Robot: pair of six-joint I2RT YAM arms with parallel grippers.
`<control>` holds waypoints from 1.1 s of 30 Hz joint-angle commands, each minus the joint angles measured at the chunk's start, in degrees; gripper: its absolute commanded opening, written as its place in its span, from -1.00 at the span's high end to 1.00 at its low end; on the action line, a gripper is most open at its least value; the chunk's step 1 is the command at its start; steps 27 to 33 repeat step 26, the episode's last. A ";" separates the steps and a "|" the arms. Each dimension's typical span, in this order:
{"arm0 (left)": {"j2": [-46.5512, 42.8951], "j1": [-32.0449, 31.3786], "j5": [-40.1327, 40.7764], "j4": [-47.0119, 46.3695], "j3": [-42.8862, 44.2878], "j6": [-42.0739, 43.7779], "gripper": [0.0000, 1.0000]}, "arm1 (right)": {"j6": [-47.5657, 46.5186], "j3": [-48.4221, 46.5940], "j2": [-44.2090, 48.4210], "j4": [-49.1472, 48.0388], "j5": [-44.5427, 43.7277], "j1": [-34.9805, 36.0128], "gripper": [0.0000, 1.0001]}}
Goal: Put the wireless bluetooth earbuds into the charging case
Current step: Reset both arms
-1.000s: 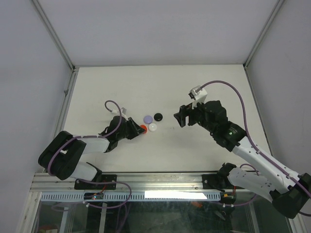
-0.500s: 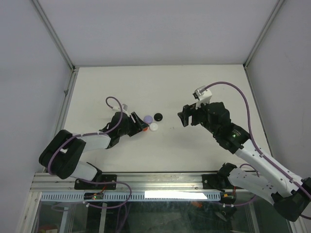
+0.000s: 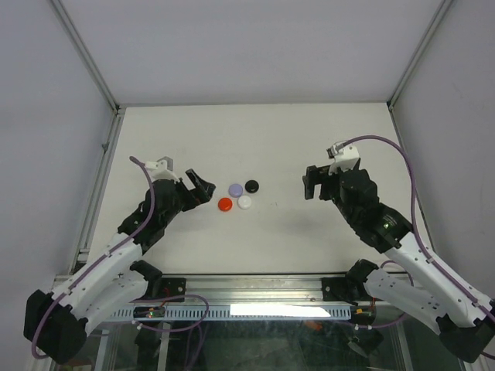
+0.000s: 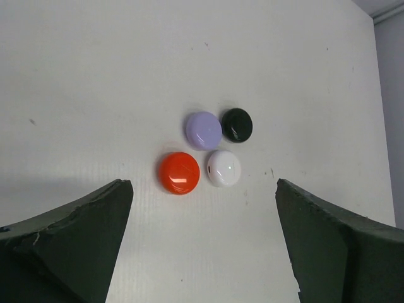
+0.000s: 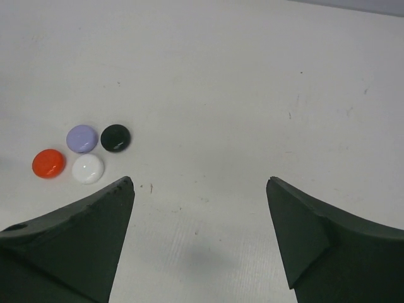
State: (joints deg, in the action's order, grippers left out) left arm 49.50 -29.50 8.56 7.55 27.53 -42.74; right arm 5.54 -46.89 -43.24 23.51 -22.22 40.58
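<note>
Several closed round charging cases lie close together on the white table: red (image 3: 225, 204), white (image 3: 244, 202), lavender (image 3: 236, 188) and black (image 3: 251, 185). No earbuds show in any view. My left gripper (image 3: 199, 192) hovers just left of the group, open and holding nothing. Its wrist view looks down on the red case (image 4: 179, 172) and white case (image 4: 223, 168) just beyond the gap between its fingertips (image 4: 203, 186). My right gripper (image 3: 312, 185) is open and empty, well right of the black case. In its wrist view the cases sit at far left, the black one (image 5: 115, 137) nearest.
The white table (image 3: 255, 139) is bounded by grey walls with metal rails along the left (image 3: 104, 154) and right edges. Both arm bases are bolted at the near edge. Nothing else lies on the surface.
The left gripper was shut down at the red case; it has opened wide and pulled back up and to the left. The right gripper has drifted right and opened further.
</note>
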 commanded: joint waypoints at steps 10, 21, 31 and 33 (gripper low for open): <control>-22.02 0.67 16.02 19.67 17.34 20.45 -0.98 | 2.44 2.32 5.78 -0.47 -13.75 -0.23 -0.97; -25.64 0.67 17.18 13.18 11.59 26.31 -0.98 | 1.76 4.91 10.89 -5.10 -14.22 -0.18 -0.99; -24.95 0.75 16.85 13.45 11.52 26.81 -0.98 | 1.27 5.23 10.27 -6.57 -14.48 -0.20 -0.98; -24.95 0.75 16.85 13.45 11.52 26.81 -0.98 | 1.27 5.23 10.27 -6.57 -14.48 -0.20 -0.98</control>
